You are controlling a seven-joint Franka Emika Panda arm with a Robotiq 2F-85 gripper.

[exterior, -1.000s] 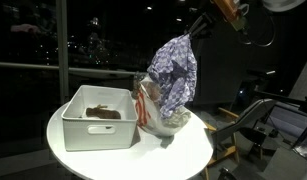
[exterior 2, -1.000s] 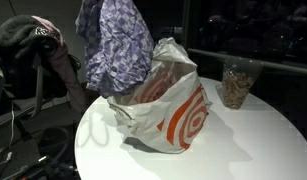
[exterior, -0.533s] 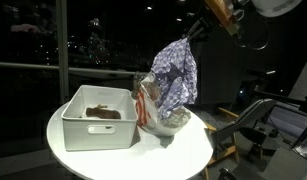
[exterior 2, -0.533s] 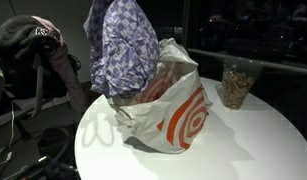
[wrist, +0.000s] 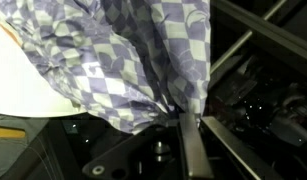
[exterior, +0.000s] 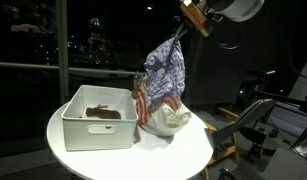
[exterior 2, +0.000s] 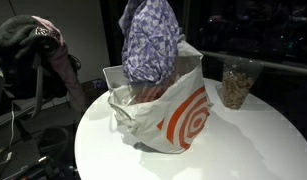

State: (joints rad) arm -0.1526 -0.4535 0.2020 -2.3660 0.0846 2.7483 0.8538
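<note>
A purple and white checked cloth (exterior: 165, 68) hangs from my gripper (exterior: 183, 27), which is shut on its top corner. The cloth dangles over a white plastic bag with red rings (exterior: 158, 112) that stands on the round white table (exterior: 123, 160). In an exterior view the cloth (exterior 2: 151, 40) hangs with its lower end inside the open mouth of the bag (exterior 2: 165, 115). The wrist view shows the cloth (wrist: 123, 60) pinched between my fingers (wrist: 190, 140), with the gripper (wrist: 180, 120) closed tight on the fabric.
A white rectangular bin (exterior: 96, 118) with something brown inside stands beside the bag. A clear cup of brown pieces (exterior 2: 234, 85) stands near the table's far edge. A chair draped with dark clothes (exterior 2: 33, 50) and another chair (exterior: 261, 125) stand next to the table.
My gripper has carried the cloth sideways, so it now hangs more fully over the bag's mouth. The bag and bin have stayed put.
</note>
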